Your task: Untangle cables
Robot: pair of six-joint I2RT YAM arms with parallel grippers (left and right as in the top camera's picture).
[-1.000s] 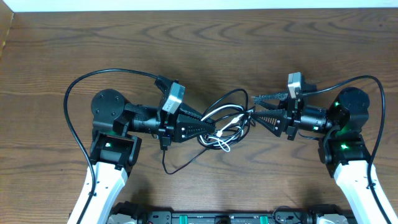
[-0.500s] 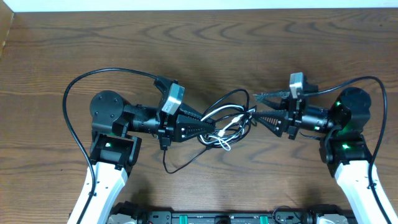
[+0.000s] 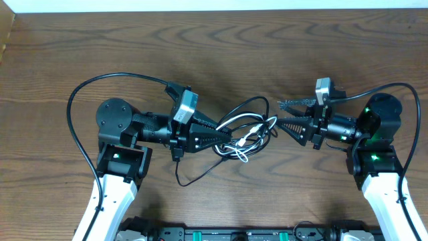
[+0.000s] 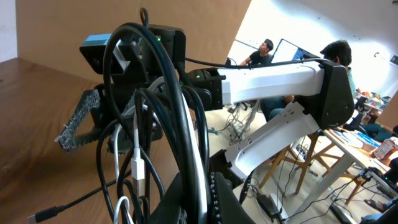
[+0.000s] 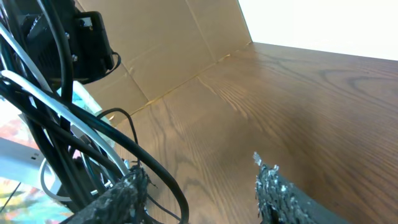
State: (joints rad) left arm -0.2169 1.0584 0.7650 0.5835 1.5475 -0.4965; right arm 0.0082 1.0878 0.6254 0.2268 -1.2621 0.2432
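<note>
The cables [image 3: 245, 131] are a tangle of thin black loops with one white cord [image 3: 252, 136] at the table's middle. My left gripper [image 3: 226, 139] is shut on the tangle's left side. In the left wrist view the black and white strands [image 4: 163, 118] stand up from between the closed jaws [image 4: 200, 194]. My right gripper [image 3: 280, 114] is open just right of the tangle. In the right wrist view its two fingers [image 5: 200, 183] are spread, and a black loop [image 5: 163, 175] curves past the left finger.
One black cable end [image 3: 189, 179] trails from the tangle toward the front edge. Thicker black robot cables arc over each arm [image 3: 79, 100]. The wooden table [image 3: 221, 53] stretches behind the arms. The right gripper's far finger shows in the left wrist view [image 4: 78, 121].
My right gripper has drawn back a little to the right, away from the tangle, still open. My left gripper and the cables have hardly moved.
</note>
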